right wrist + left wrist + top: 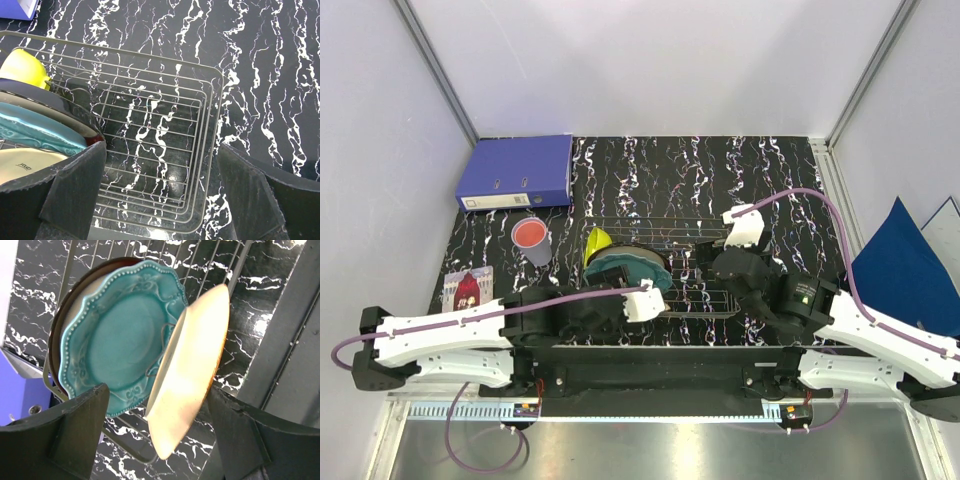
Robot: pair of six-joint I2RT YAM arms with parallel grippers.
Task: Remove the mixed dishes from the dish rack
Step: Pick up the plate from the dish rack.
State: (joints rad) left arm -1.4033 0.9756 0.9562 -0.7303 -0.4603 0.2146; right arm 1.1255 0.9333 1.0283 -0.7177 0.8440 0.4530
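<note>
Across the left end of the wire dish rack (165, 125), a large teal scalloped plate (120, 340) is standing on edge, with a cream dish (195, 360) leaning just in front of it and a dark-rimmed bowl (56, 330) backing it. A small yellow-green bowl (22, 70) is sitting beyond those, also inside the rack. The left gripper (157, 410) is hovering at the cream dish, its jaws spread to either side of the dish's lower edge and not closed on it. The right gripper (160, 165) is hanging over the rack's bare right half, jaws spread wide. A lavender cup (536, 250) holding a salmon-pink piece (530, 233) is standing on the black marbled tabletop (650, 170) left of the rack, near a blue ring binder (515, 172).
</note>
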